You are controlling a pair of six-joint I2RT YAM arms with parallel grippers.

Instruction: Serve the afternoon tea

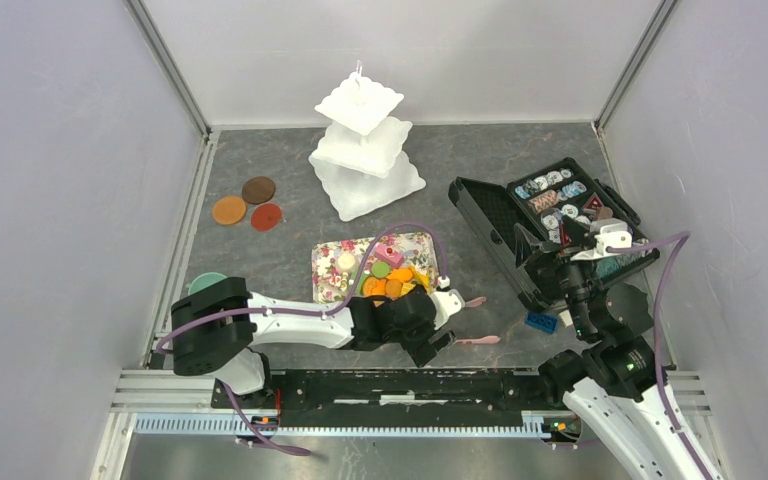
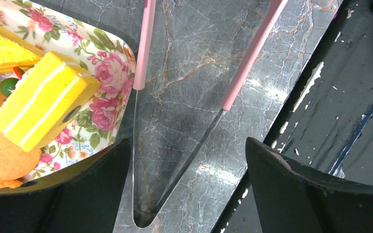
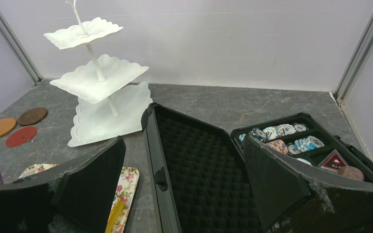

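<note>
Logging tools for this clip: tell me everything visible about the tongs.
The tongs are a V of clear-looking arms joined at a narrow bend, with pink sleeves on the spread ends. They lie flat on the grey marbled table, beside the floral tray, between the open fingers of the left pincer, not gripped.

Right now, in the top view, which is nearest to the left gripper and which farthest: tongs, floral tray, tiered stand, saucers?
1. Pink tongs, right at the left gripper.
2. Floral tray, just beyond, leftward.
3. White tiered stand, back centre.
4. Saucers, back left.
</note>
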